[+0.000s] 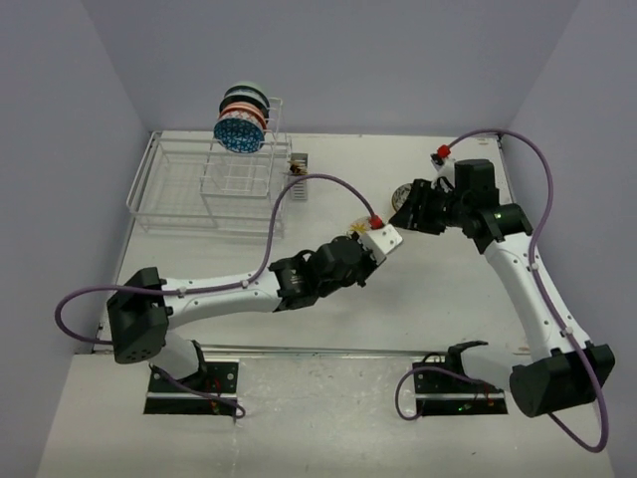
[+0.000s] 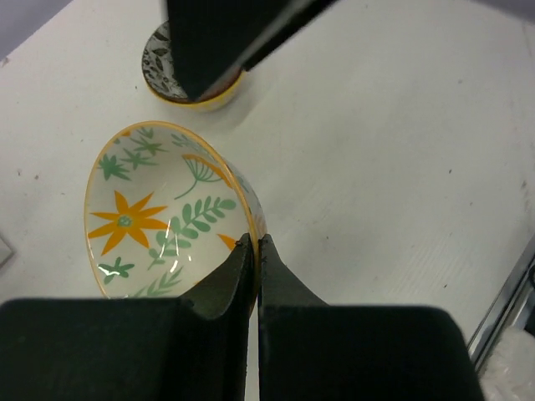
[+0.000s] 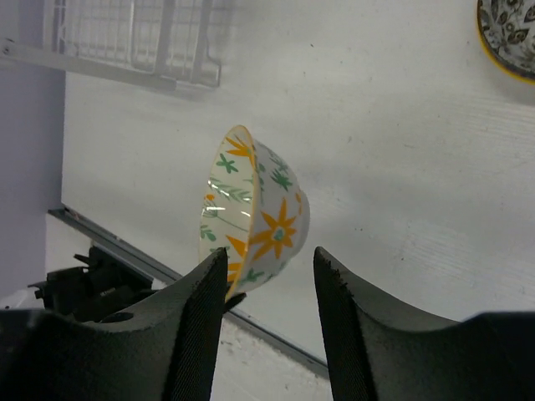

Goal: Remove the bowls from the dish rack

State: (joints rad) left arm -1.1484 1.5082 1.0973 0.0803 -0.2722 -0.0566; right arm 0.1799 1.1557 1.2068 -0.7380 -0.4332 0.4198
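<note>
1. Now the left gripper [image 2: 255,246] has its jaws pinched shut on the rim of the flower bowl [image 2: 159,217]. The bowl is tipped on its side near the middle of the table [image 1: 448,289], and it looks lifted off it.
2. The right gripper [image 3: 269,255] has its jaws part open and holds nothing. It points at the flower bowl from close by.
3. More bowls [image 1: 240,129] stand in the rack [image 1: 169,199], at 10 o'clock on the table.
4. A dark bowl [image 3: 510,29] sits on the table at about 2 o'clock from the flower bowl, just beside the right gripper.
5. The flower bowl could slip. Only a thin bit of rim is pinched, and the bowl hangs tilted, so a quick move may shake it loose.
6. The two grippers could bump, because they are so near each other.
7. The flower bowl could knock the dark bowl if it is put down too far toward 2 o'clock.
</note>
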